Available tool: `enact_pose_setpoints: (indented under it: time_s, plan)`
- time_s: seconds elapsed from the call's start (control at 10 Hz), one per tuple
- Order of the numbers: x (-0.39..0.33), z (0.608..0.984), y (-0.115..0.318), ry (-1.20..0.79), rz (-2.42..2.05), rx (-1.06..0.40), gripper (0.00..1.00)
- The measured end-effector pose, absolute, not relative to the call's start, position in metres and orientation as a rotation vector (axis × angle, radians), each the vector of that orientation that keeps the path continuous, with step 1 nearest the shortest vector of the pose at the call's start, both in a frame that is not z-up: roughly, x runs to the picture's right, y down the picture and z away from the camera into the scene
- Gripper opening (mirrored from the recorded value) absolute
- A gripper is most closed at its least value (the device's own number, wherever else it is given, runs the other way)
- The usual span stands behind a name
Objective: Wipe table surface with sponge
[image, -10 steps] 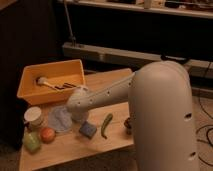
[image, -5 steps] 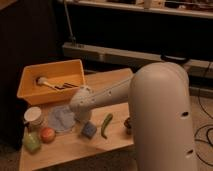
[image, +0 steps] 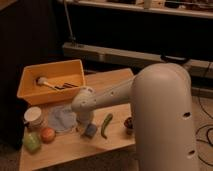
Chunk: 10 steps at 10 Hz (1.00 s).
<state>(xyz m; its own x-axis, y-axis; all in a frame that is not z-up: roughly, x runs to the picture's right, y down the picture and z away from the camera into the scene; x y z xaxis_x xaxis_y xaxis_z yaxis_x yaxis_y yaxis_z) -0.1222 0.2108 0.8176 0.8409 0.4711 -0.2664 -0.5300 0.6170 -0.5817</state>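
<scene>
Wooden tabletop (image: 116, 83) carries the blue sponge (image: 90, 131) toward its near edge; the pincer (image: 85, 120) sits right over it, grip state impossible to tell.

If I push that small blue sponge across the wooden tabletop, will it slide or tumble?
The small blue rectangular sponge sits low and blocky, so it probably slides flat rather than rolling. It likely squashes under the gripper, poised close over it. The curved green pepper beside it may get nudged.
</scene>
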Motion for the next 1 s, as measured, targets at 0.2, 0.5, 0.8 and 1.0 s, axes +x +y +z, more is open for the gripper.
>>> enact_pose_setpoints:
  time_s: [0.2,0.5,0.8,1.0]
  plan:
    - [-0.12,0.817,0.213,0.098,0.578,-0.705,0.48]
    - [-0.102,0.808,0.204,0.108,0.609,-0.693,0.3]
    - [-0.073,0.806,0.204,0.134,0.647,-0.705,0.3]
    - [-0.066,0.811,0.202,0.143,0.656,-0.71,0.3]
